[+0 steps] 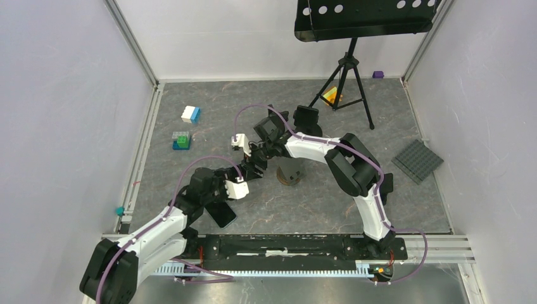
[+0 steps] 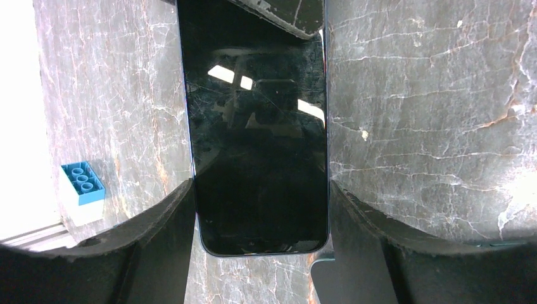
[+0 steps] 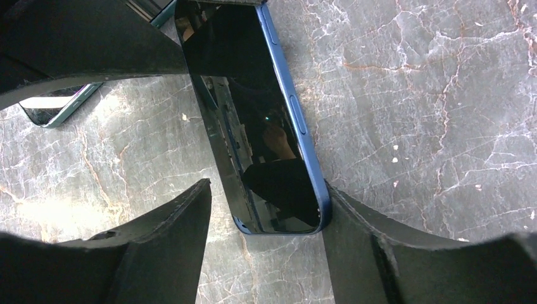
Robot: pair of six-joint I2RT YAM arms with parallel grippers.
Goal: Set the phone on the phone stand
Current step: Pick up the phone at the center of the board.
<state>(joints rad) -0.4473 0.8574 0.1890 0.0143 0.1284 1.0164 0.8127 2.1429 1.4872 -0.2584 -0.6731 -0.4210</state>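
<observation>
Phone (image 2: 256, 126) aloft mid-table, clamped across its width by your left gripper (image 2: 261, 187). Right gripper (image 3: 267, 187) straddles the far end, one finger on the blue edge; full grip unclear. Long axis runs between both; phone stand (image 1: 289, 173) lies beside the right arm (image 1: 329, 152).

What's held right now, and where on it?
The left gripper clamps the phone by its long edges near one end; the right gripper straddles the other end, not clamped.

Phone (image 2: 259, 145) above the table (image 1: 316, 202), just left of the phone stand (image 1: 289, 173)
</observation>
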